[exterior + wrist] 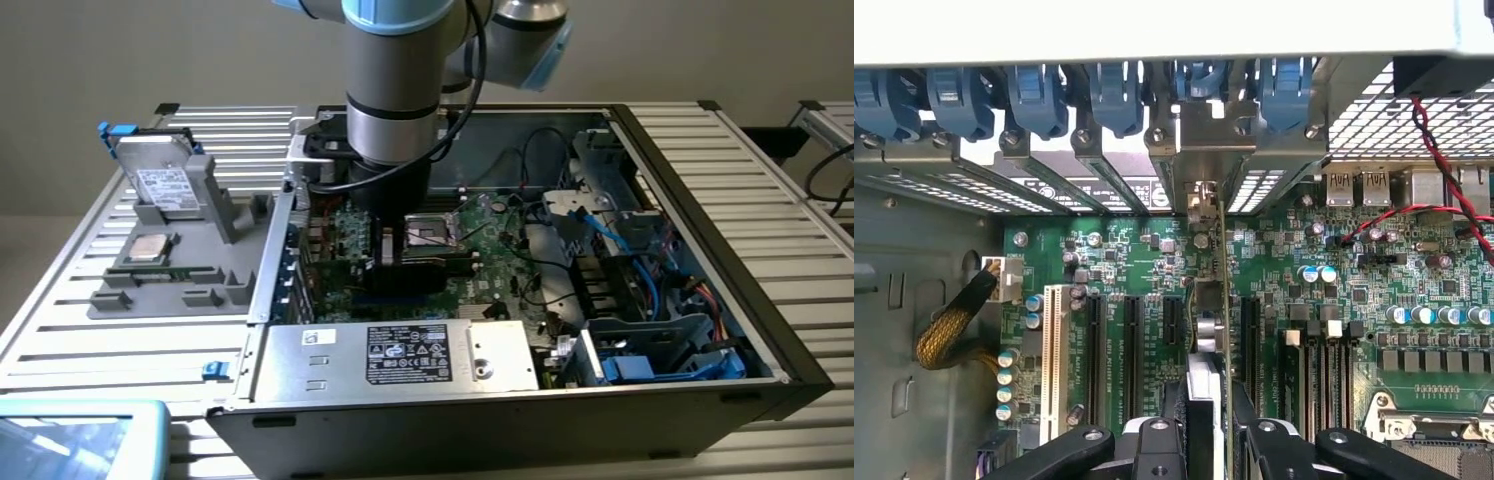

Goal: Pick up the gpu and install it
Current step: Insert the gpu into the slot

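My gripper point(400, 262) is down inside the open computer case point(694, 180), over the green motherboard point(1124, 260). It is shut on the gpu point(1211, 330), which stands on edge between my black fingers point(1159, 440). The card lines up with a black expansion slot in the row of slots point(1134, 345). Its silver end bracket point(1200, 200) is close against the case's rear slot openings, under the blue retaining clips point(1114, 95). In the exterior view the arm hides most of the card; a dark block point(407, 272) shows below the wrist.
A grey tray point(200, 290) at the exterior view's left holds a silver hard drive point(167, 180), a processor point(147, 248) and a thin memory stick point(167, 270). The power supply point(400, 355) fills the case's near side. Red wires point(1444, 170), blue cables point(641, 250) and the processor socket point(434, 232) lie close by.
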Robot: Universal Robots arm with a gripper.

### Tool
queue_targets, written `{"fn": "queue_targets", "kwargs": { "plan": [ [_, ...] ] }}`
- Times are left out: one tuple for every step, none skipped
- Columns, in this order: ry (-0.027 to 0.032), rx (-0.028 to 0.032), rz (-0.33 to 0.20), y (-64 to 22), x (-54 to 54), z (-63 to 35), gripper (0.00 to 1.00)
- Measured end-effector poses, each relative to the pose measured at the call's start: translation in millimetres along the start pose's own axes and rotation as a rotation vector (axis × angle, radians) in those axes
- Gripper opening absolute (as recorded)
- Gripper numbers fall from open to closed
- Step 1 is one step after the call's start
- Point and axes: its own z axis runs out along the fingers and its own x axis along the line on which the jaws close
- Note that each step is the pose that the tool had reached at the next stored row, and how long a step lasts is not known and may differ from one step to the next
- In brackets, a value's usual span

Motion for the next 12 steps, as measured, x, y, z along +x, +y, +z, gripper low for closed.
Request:
{"fn": "queue_targets", "kwargs": {
  "plan": [
    [0.0, 0.0, 0.0, 0.0, 0.0, 0.1, 0.28],
    [0.0, 0.0, 0.0, 0.0, 0.0, 0.2, 0.28],
    [0.0, 0.0, 0.0, 0.0, 0.0, 0.3, 0.28],
    [-0.0001, 0.0001, 0.0, 0.0, 0.0, 0.4, 0.28],
    [-0.0003, -0.0003, 0.0, 0.0, 0.0, 0.4, 0.28],
    [-0.001, -0.0015, 0.0, 0.1, -0.1, 0.4, 0.28],
    [-0.0009, -0.0015, 0.0, 0.2, -0.1, 0.4, 0.28],
    [-0.0009, -0.0016, 0.0, 0.2, -0.1, 0.4, 0.28],
    [-0.0009, -0.0016, 0.0, 0.2, -0.1, 0.4, 0.28],
    [-0.0009, -0.0016, 0.0, 0.1, 0.0, 0.5, 0.28],
    [-0.0009, -0.0016, 0.0, 0.1, 0.0, 0.5, 0.28],
    [-0.0009, -0.0016, 0.0, 0.1, 0.0, 0.5, 0.28]
  ]
}}
